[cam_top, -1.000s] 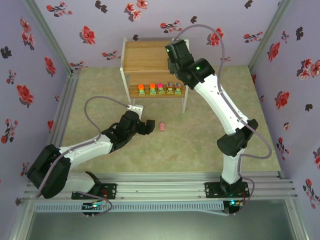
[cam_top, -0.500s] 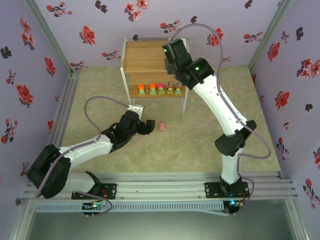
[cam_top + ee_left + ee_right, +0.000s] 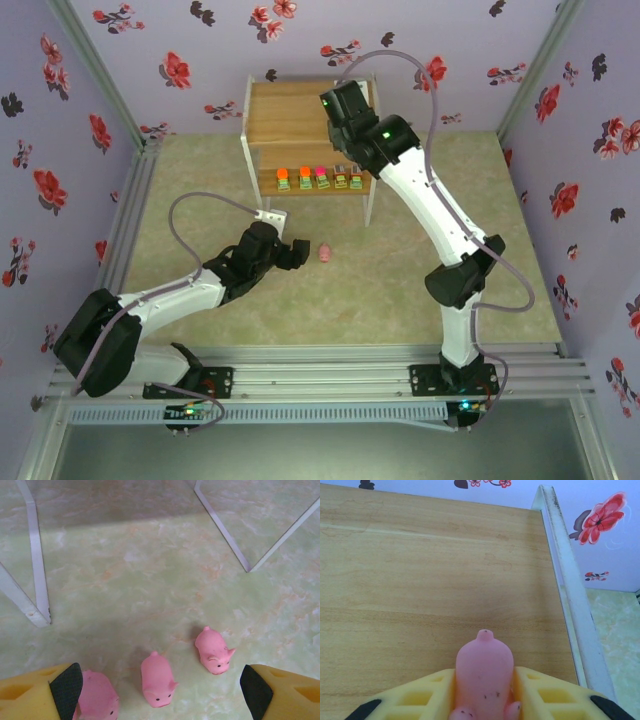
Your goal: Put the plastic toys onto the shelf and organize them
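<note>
My right gripper [image 3: 484,702] is shut on a pink pig toy [image 3: 484,672], tail pointing away, just over the shelf's wooden top tier [image 3: 420,580] near its right rim. From above, that gripper [image 3: 338,108] hangs over the shelf [image 3: 285,115]. Several blocky green-based toys [image 3: 321,178] stand in a row on the lower tier. My left gripper [image 3: 161,694] is open low over the floor, straddling two pink pigs [image 3: 157,679] [image 3: 214,651]; a third pig [image 3: 98,700] sits against the left finger [image 3: 65,690]. In the top view, one floor pig [image 3: 325,252] lies just right of the left gripper [image 3: 296,254].
The shelf's thin white legs [image 3: 35,565] [image 3: 225,530] stand just beyond the floor pigs. A white metal rim [image 3: 565,570] edges the top tier on the right. Floral walls close in the table on three sides.
The right arm has shifted slightly left and back over the shelf top with the pig. The left arm has not moved.
</note>
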Tool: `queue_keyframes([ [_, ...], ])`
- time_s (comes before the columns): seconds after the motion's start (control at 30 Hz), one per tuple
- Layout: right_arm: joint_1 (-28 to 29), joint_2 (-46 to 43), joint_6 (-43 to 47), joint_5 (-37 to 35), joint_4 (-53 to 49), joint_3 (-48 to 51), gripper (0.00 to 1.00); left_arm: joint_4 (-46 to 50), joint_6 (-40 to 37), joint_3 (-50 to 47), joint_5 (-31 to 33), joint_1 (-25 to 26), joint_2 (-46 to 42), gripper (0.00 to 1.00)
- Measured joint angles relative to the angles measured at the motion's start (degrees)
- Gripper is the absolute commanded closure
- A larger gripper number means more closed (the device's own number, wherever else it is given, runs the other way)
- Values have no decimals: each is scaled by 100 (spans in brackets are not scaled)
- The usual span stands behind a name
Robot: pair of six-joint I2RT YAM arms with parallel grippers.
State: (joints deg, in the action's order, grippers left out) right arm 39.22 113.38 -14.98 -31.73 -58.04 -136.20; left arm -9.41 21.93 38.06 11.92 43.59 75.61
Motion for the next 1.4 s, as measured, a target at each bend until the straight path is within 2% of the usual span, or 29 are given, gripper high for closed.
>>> queue_keyframes([
  [0.3, -39, 28, 2, 2, -31, -52, 82, 0, 0, 0, -2, 0, 0, 14],
  [0.57, -39, 63, 46, 2, -48, -308, 69, -2, 0, 0, -2, 0, 0, 14],
  [1.0, 20, -92, 153, -68, -94, -540, 68, 2, 2, 0, 0, 0, 0, 14],
  [1.4, 745, -2081, -15, -170, 450, 1908, 68, 205, 4, 2, 203, -138, 20, 14],
])
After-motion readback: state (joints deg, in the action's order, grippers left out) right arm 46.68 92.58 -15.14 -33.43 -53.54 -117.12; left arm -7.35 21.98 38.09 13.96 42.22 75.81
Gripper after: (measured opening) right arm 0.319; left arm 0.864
